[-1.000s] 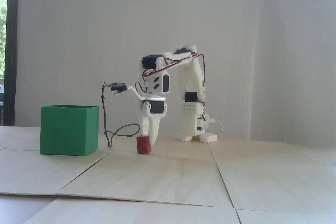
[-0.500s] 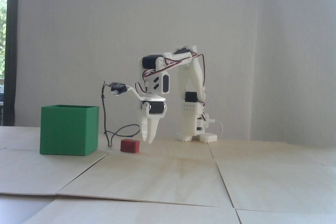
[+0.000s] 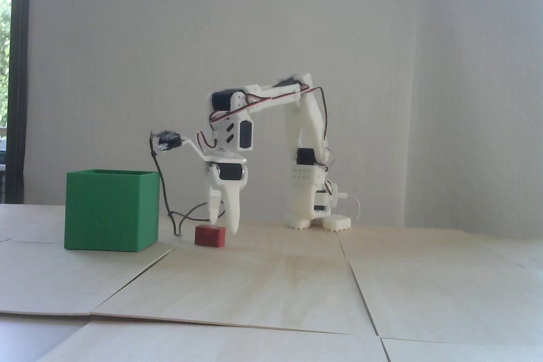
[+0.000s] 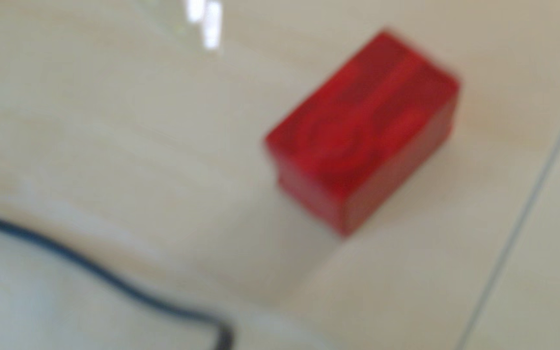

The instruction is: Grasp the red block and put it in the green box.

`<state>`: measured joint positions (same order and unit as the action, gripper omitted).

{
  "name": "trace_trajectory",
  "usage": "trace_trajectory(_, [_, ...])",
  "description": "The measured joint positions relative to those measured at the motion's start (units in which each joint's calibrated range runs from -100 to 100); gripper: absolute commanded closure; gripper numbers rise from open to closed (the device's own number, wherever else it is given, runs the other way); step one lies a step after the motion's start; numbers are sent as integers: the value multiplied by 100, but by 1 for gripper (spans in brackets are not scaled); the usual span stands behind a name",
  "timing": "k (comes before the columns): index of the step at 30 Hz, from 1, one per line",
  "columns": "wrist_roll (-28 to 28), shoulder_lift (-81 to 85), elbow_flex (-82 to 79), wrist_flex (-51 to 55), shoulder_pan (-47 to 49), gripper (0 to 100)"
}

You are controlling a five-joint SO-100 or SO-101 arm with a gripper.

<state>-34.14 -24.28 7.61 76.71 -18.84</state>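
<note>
Pale plywood panels (image 3: 271,277) carry the red block (image 3: 209,236) beneath a more than half-open, empty pincer (image 3: 224,227).

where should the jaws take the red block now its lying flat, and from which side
Grip the red block across its narrow width, on the two long side faces, coming straight down from above. It lies flat on its broad face on the table, so the top is low and wide while the long sides, clear in the wrist view, look free. The gripper hangs just above it, probably a short drop away.
</note>
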Motion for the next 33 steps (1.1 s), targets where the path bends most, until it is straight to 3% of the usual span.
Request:
trace_trajectory(5, [92, 0, 0, -341, -160, 77])
trace_trajectory(13, [98, 0, -483, -449, -176, 83])
trace_trajectory(16, [103, 0, -645, -458, -176, 100])
trace_trajectory(26, [149, 8, -600, -449, -176, 98])
trace_trajectory(33, [550, 8, 1486, 757, -374, 98])
